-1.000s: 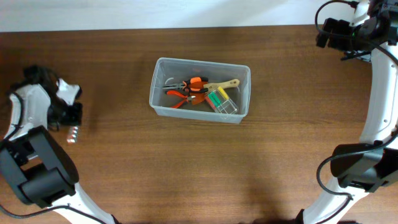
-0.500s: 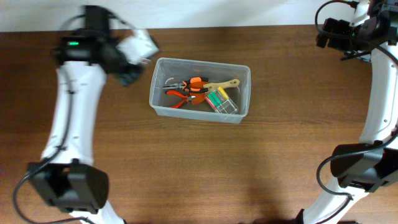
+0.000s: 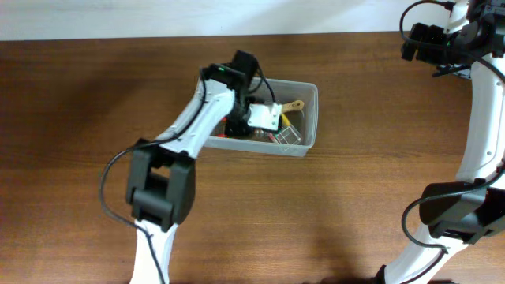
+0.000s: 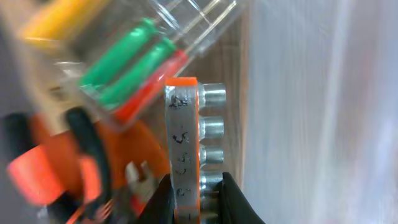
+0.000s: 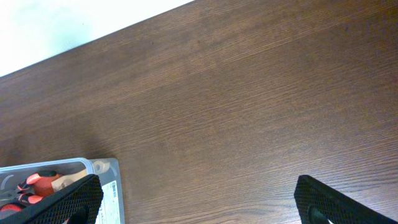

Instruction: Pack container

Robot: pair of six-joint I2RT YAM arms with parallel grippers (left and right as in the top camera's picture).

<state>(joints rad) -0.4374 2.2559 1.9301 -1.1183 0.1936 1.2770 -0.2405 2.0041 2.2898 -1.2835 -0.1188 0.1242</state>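
The clear plastic container (image 3: 309,93) stands at the middle back of the table. It holds orange-handled pliers (image 4: 59,165), a clear case of green and red screwdrivers (image 4: 134,59) and a wooden-handled tool (image 3: 290,105). My left gripper (image 3: 241,124) is down inside the container, shut on an orange rail of metal sockets (image 4: 185,140); in the left wrist view the jaws (image 4: 198,200) clamp the rail's lower end beside the container wall (image 4: 311,112). My right gripper (image 3: 418,41) is wide open and empty at the far right back; its wrist view (image 5: 199,202) shows a container corner (image 5: 106,171).
The table is dark brown wood (image 3: 316,213). A white wall edge (image 3: 118,20) runs along the back. My left arm (image 3: 185,130) lies across the container's left end. My right arm's base (image 3: 458,209) stands at the right front.
My left arm has swung from the far left of the table over to the container and lowered into it, carrying the socket rail. The right arm has not moved.
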